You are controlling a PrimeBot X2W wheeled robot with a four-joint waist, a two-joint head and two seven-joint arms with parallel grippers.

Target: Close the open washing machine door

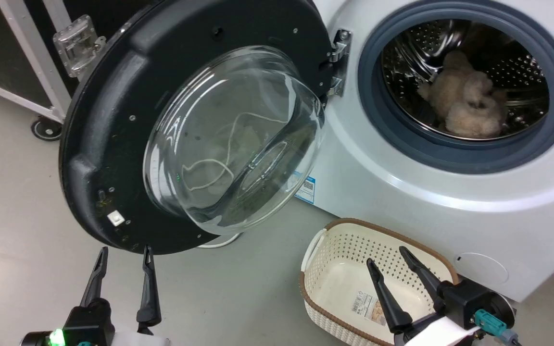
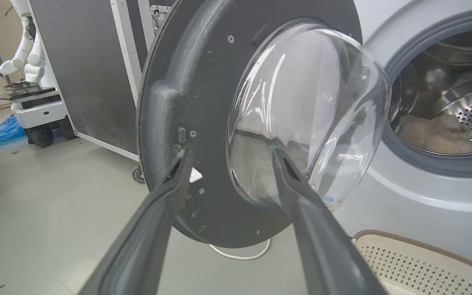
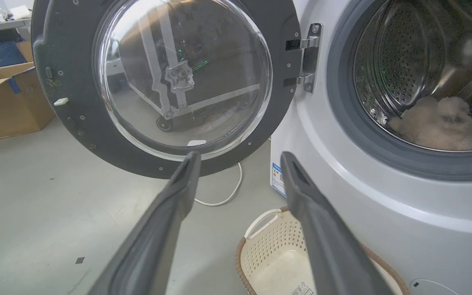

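Note:
The washing machine door stands swung wide open to the left, its black rim and bulging glass bowl facing me, hinged at the machine's left side. The white washing machine shows its steel drum with a fluffy beige item inside. My left gripper is open just below the door's lower edge, fingers pointing up at it. In the left wrist view the door sits close ahead of the open left gripper. My right gripper is open above the basket. The right wrist view has the door ahead.
A cream perforated basket with a brown rim sits on the floor before the machine. A black flight case on castors stands behind the door. A white cable lies on the floor. A cardboard box and another robot stand farther off.

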